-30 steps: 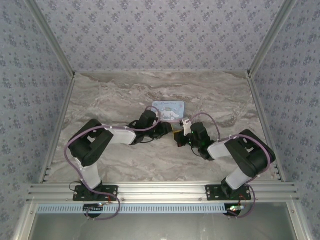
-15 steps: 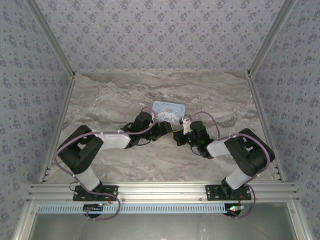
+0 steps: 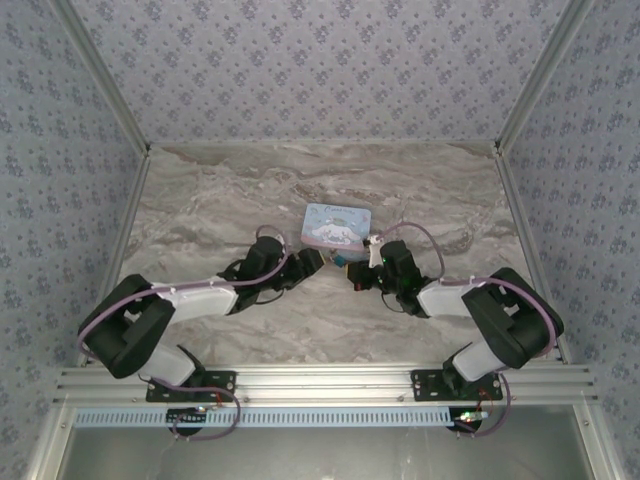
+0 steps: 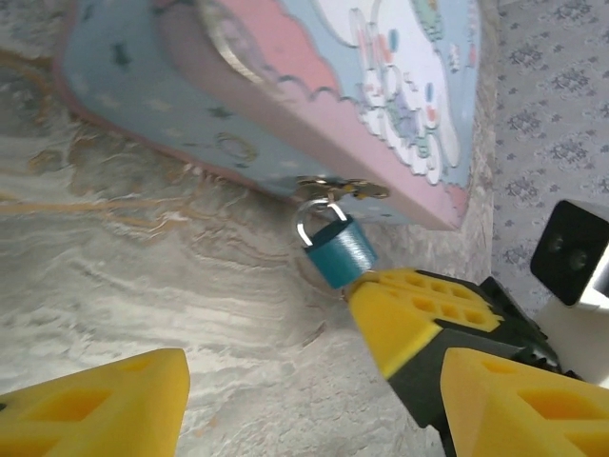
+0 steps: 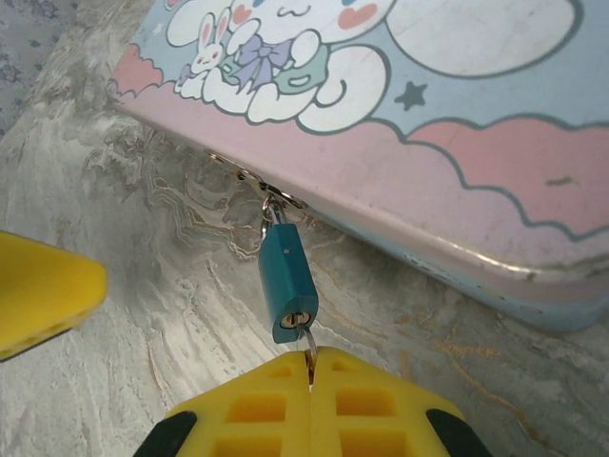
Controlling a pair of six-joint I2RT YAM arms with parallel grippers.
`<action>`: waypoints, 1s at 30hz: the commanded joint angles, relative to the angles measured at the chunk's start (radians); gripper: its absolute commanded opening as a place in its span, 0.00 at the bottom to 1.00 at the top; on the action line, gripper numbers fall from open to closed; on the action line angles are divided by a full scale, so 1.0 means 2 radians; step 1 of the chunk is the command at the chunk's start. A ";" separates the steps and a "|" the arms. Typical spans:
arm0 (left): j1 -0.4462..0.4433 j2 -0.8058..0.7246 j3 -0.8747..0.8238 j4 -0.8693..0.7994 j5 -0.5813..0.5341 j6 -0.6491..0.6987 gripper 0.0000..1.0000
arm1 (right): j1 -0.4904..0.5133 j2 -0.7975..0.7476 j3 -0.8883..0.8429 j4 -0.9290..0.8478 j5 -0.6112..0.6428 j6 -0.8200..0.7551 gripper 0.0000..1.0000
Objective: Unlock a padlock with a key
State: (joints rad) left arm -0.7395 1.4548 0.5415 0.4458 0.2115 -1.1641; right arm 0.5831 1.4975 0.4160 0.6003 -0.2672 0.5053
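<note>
The small teal padlock (image 5: pixel 287 281) hangs by its silvery loop from the clasp (image 4: pixel 338 188) on the cartoon tin box's front edge and is held up off the marble. My right gripper (image 5: pixel 311 367) is shut on the key (image 5: pixel 309 345), whose thin metal blade sits in the keyhole at the lock's end. In the left wrist view the padlock (image 4: pixel 341 249) lies ahead, with the right gripper's yellow fingers (image 4: pixel 419 309) touching its end. My left gripper (image 4: pixel 314 400) stands open, a short way back from the lock with nothing between its fingers. From above, the padlock (image 3: pixel 342 258) lies between my left gripper (image 3: pixel 310 262) and my right gripper (image 3: pixel 352 272).
The pale blue cartoon-printed tin box (image 3: pixel 336 223) lies closed on the marble tabletop (image 3: pixel 230 200) just beyond both grippers. Patterned walls and metal rails (image 3: pixel 120 260) enclose the table. One yellow finger (image 5: pixel 38 290) of the left gripper reaches into the right wrist view at the left.
The left arm has drawn back to the left and folded lower, taking its gripper away from the padlock and box. The right gripper has stayed at the lock.
</note>
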 commanded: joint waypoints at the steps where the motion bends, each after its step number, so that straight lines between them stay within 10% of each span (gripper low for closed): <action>1: 0.000 -0.003 -0.013 0.047 -0.011 -0.034 0.70 | 0.003 -0.012 0.003 -0.019 0.011 0.054 0.00; 30: -0.031 0.154 0.007 0.249 -0.030 -0.103 0.46 | 0.029 0.028 0.006 0.020 0.009 0.147 0.00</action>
State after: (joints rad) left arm -0.7925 1.7416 0.5198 0.8780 0.1669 -1.3636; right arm 0.6331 1.5429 0.4141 0.6312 -0.2508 0.7795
